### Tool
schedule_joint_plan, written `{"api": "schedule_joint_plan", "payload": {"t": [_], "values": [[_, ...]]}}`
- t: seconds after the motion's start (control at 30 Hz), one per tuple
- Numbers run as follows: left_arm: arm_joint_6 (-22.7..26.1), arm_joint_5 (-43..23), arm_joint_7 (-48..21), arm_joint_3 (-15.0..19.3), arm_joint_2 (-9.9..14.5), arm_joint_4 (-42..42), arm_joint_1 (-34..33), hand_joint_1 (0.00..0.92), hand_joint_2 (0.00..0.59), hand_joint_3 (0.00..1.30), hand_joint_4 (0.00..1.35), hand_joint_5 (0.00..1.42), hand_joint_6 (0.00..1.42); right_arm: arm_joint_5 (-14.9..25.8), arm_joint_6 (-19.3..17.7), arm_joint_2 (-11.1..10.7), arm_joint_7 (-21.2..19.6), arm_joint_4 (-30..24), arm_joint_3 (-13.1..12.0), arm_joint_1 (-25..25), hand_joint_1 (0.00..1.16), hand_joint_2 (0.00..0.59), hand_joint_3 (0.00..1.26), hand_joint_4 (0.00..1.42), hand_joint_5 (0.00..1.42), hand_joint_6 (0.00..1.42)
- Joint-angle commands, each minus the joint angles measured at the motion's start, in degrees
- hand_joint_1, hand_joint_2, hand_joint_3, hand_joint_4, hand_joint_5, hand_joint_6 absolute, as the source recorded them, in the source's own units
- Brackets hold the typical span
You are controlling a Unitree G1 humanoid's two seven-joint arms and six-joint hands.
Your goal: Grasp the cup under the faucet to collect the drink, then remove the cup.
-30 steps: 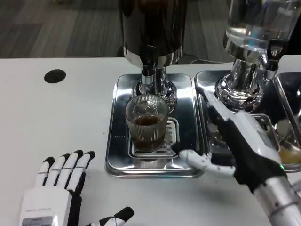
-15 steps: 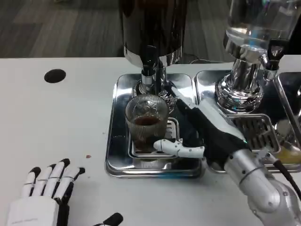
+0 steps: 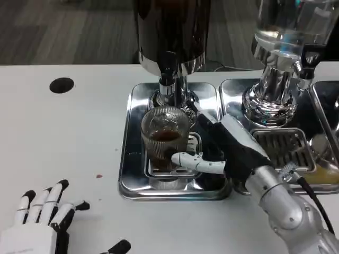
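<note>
The cup (image 3: 165,138), a ribbed clear glass partly filled with dark drink, stands upright on the grille of the drip tray (image 3: 139,180), directly below the faucet (image 3: 167,79) of the dark dispenser (image 3: 172,29). I judge it moderately heavy with liquid, rigid, breakable, and likely slick where wet; the ribs should give some purchase. The best hold is around the lower to middle wall, kept level so the drink does not slop over the rim.

My right hand (image 3: 222,151) hovers over the tray just to the cup's right, fingers apart. One white finger reaches across to the base of the glass and appears to touch it, while the dark fingers stand beside the far wall. The grip does not look closed around the glass, so I judge the cup not yet held.

My left hand (image 3: 37,219) hovers open over the white surface (image 3: 69,132), well apart from the tray, holding nothing.

A second dispenser (image 3: 280,58) with clear liquid stands on its own tray to the right.
</note>
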Motion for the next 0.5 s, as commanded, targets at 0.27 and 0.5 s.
{"api": "schedule_joint_plan", "payload": {"t": [0.27,0.5], "values": [[-0.6,-1.7,0.6,1.4,0.7,0.5,1.1,0.000,0.083,0.57,0.04,0.17,0.10,1.3,-3.9,1.6,-2.5,3.2,0.2,-1.8,0.55,0.161,0.00,0.00,0.00,0.00],[-0.9,-1.9,0.8,1.9,0.6,0.3,1.5,0.000,0.093,0.61,0.05,0.17,0.10,1.4,-5.3,2.6,-4.7,5.2,-0.1,-2.1,0.57,0.159,0.00,0.00,0.00,0.03]]}}
